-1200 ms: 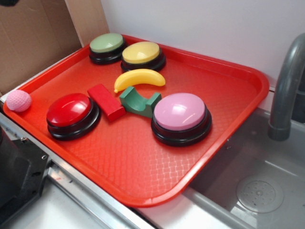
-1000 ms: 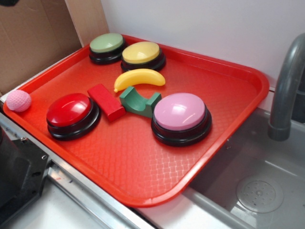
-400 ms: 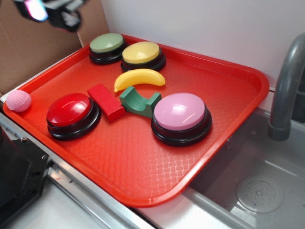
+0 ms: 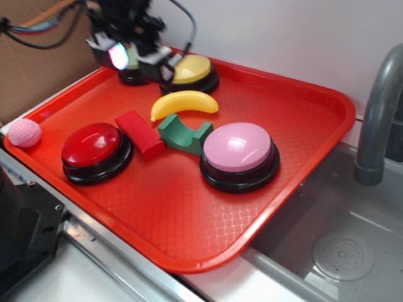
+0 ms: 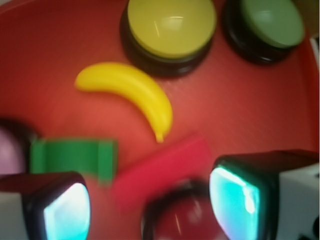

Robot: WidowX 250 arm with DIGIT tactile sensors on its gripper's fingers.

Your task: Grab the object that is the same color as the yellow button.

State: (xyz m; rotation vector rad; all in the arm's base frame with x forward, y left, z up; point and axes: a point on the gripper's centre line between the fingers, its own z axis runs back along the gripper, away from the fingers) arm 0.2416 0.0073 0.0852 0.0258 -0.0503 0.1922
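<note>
Behind pincer, green button hidden

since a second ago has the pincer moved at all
Yes. The pincer has come in from the top left corner of the exterior view, rightward and down, and now hangs over the tray's far end by the yellow button.

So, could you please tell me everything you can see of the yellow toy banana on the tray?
The banana is a small, curved toy in smooth, glossy yellow that looks like plastic, tapering to a point at one end. It lies flat on the red tray, just in front of the yellow button and behind the green arch block. The wrist view shows clear gaps between it and both, so only the tray touches it. The tool hangs open above the buttons, not yet on it.
</note>
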